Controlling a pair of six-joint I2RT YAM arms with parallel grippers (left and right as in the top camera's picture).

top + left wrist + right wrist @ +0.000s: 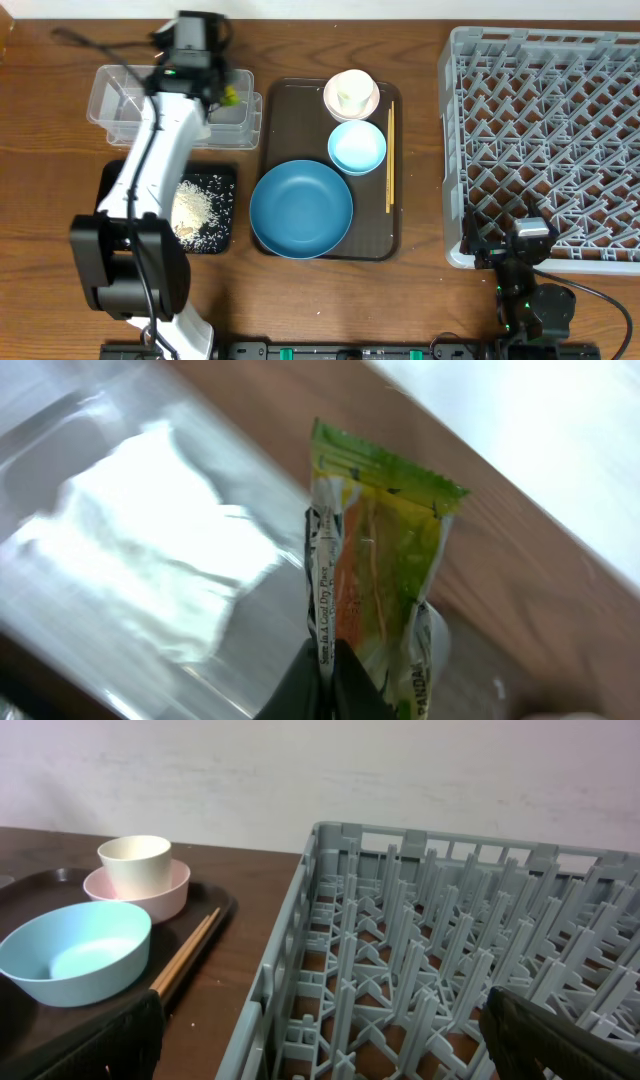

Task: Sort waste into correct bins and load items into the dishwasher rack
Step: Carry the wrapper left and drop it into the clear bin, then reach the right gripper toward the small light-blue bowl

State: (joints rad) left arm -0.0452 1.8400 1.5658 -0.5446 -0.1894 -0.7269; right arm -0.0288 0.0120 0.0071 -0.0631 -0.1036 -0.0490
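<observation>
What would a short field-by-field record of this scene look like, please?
left jaws: shut on the snack wrapper, over the clear container
right jaws: open, at the near edge of the rack
black tray: holds rice crumbs
brown tray: dark-blue plate, light-blue bowl, chopsticks, white cup inside pink bowl
rack contents: nothing loaded

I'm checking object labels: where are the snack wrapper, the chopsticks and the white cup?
snack wrapper (380, 565), left wrist view, middle of its printed face.
chopsticks (389, 157), overhead view, mid-length of the pair.
white cup (134, 870), right wrist view, its outer side wall.
</observation>
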